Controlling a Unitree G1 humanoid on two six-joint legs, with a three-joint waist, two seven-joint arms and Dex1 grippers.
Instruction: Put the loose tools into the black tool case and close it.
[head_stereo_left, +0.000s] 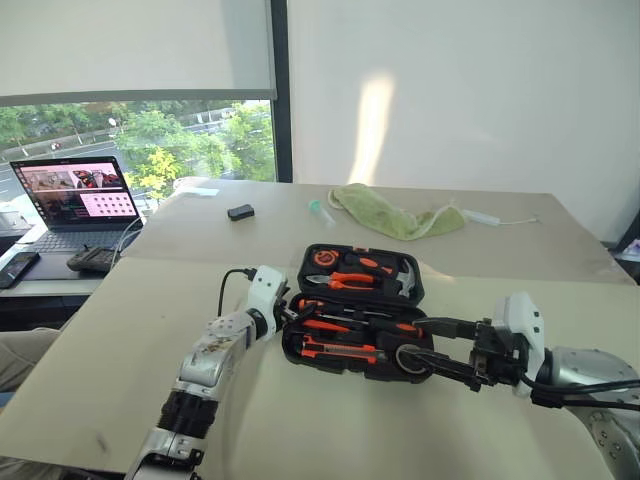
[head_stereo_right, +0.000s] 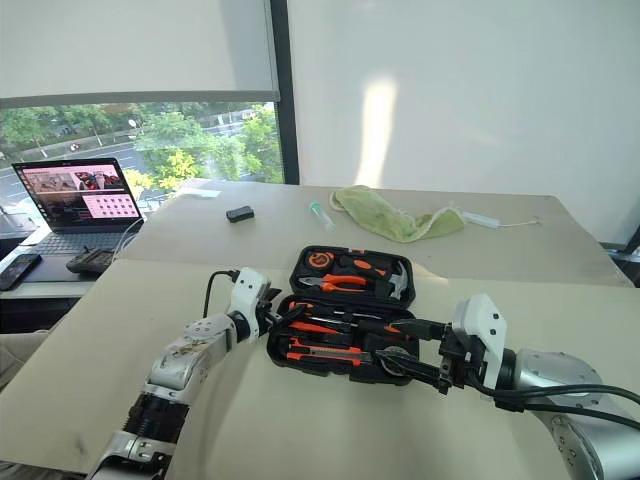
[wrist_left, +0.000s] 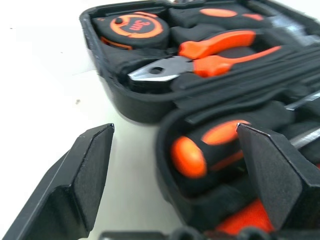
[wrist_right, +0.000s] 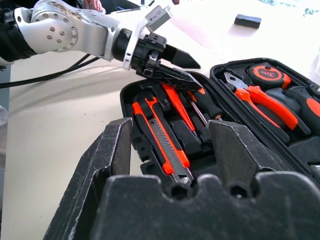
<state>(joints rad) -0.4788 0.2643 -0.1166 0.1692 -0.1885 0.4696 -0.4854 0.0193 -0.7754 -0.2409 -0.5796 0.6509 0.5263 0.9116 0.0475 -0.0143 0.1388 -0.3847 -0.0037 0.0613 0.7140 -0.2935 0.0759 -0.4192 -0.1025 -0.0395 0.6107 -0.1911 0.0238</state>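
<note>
The black tool case (head_stereo_left: 300, 268) lies open on the table, lid half at the back. The near half holds two screwdrivers (wrist_right: 207, 102), a utility knife (wrist_right: 162, 140) and a black tape roll (head_stereo_left: 410, 360) in its right corner. My left gripper (head_stereo_left: 298, 315) is open at the case's left end. One of its fingers (wrist_left: 85, 185) is outside the rim, the other (wrist_left: 270, 170) over an orange-and-black screwdriver handle (wrist_left: 200, 150). My right gripper (head_stereo_left: 422, 343) is open at the near right corner, its fingers (wrist_right: 110, 165) level above the tape roll, holding nothing.
The lid half carries a tape measure (wrist_left: 132, 27), pliers (wrist_left: 215, 50) and a hammer (head_stereo_left: 400, 272). Farther back lie a green cloth (head_stereo_left: 395, 215), a small black box (head_stereo_left: 240, 211) and a white cable (head_stereo_left: 485, 216). A laptop (head_stereo_left: 75, 195) stands on a side table at the left.
</note>
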